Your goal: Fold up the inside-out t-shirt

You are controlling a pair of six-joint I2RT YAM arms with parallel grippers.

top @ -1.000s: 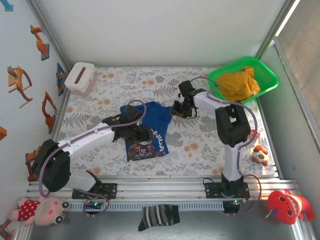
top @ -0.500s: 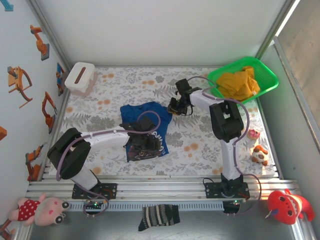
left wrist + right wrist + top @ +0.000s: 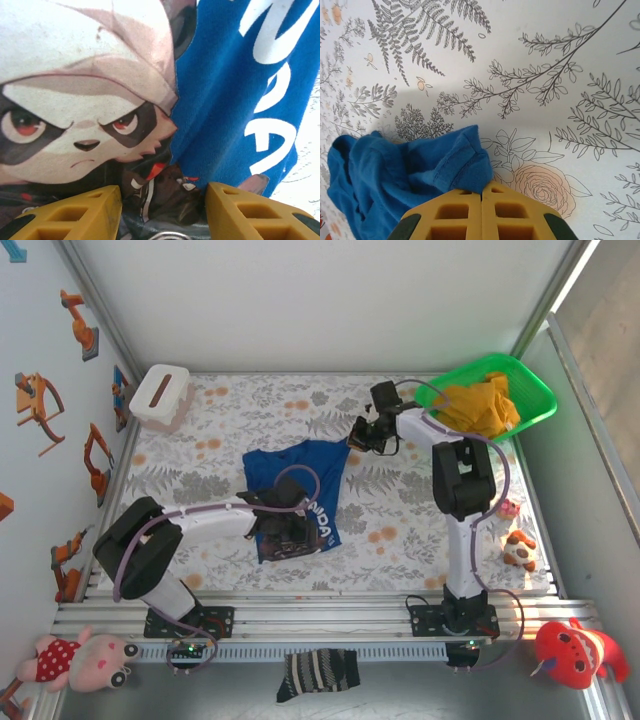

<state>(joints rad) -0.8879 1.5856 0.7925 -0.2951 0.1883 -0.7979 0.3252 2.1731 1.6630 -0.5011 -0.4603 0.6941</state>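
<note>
The t-shirt (image 3: 292, 468) lies rumpled near the middle of the floral table (image 3: 410, 515). Its long axis runs from the near edge toward the far side, and its far right corner is drawn out to a point aimed at the green basket (image 3: 537, 392). White lettering runs along its right edge beside a cartoon face print. The left gripper (image 3: 283, 530) rests on that print at the near end with its yellow fingers (image 3: 75, 212) apart; whether they hold any cloth I cannot tell. The right gripper (image 3: 481, 192) has its fingers pressed together, pinching the hem of the pulled-out corner just above the table.
</note>
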